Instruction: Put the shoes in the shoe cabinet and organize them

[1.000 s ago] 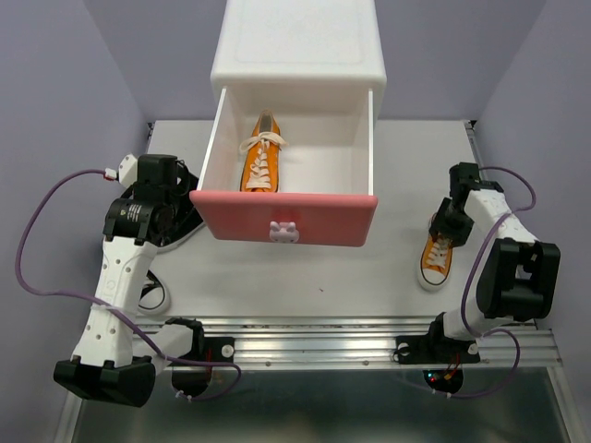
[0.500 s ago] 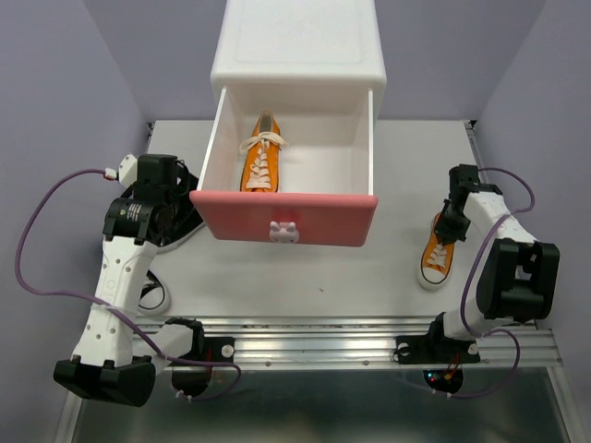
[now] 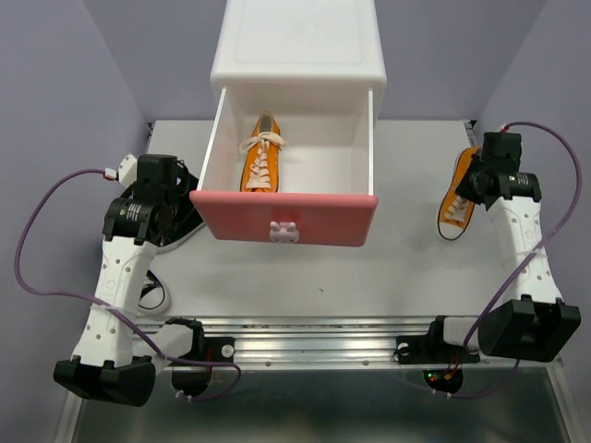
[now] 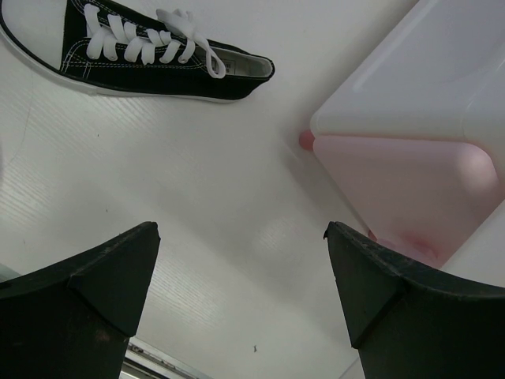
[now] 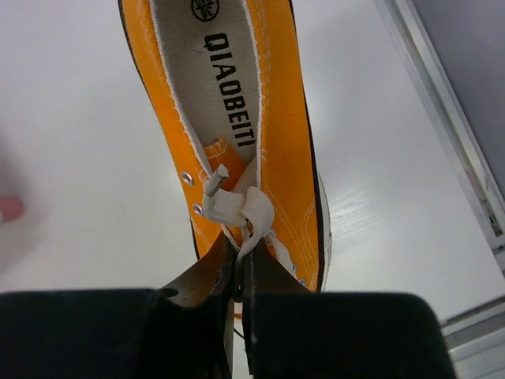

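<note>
The white shoe cabinet (image 3: 297,41) stands at the back with its darker pink upper drawer (image 3: 284,219) pulled out. One orange sneaker (image 3: 261,158) lies inside it at the left. My right gripper (image 3: 478,187) is shut on the second orange sneaker (image 3: 457,200) at its laces and tongue (image 5: 237,207), holding it lifted at the right of the table. My left gripper (image 4: 241,272) is open and empty over bare table, beside the drawer corner (image 4: 410,197). A black sneaker (image 4: 138,55) lies ahead of it. Another black sneaker (image 3: 155,293) shows partly under the left arm.
The open drawer front overhangs the middle of the table. The table's right edge rail (image 5: 442,110) runs close to the held shoe. A metal rail (image 3: 314,337) lines the near edge.
My right gripper has closed on the orange sneaker and lifted it from the near right of the table up and back. The left arm has not moved.
</note>
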